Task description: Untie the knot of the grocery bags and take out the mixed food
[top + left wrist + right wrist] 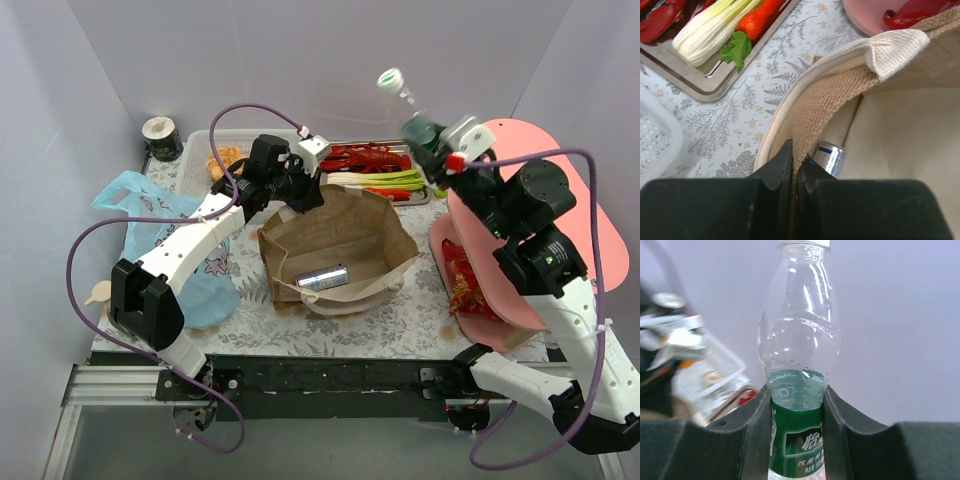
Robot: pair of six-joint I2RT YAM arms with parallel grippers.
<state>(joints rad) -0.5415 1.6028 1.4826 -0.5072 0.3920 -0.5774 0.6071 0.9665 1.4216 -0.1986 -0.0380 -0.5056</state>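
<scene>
The stiff brown bag point(340, 240) stands open mid-table with a slim drink can point(322, 278) lying inside. My left gripper point(300, 195) is shut on the bag's far rim; in the left wrist view the jaws point(794, 160) pinch the woven edge point(815, 110), with the can point(830, 157) just beyond. My right gripper point(432, 135) is shut on a clear bottle with a green label point(797, 385) and holds it in the air at the back right. The light-blue plastic bag point(150, 215) lies at the left. A red snack packet point(465, 280) lies on a pink plate point(540, 170).
A metal tray point(425, 195) behind the bag holds a red lobster point(365, 157), a leek point(385, 180) and a carrot point(392, 193). A white basket point(195, 140) holding an orange piece point(228, 158) stands back left, with a small round tin point(160, 138) beside it. Grey walls surround the table.
</scene>
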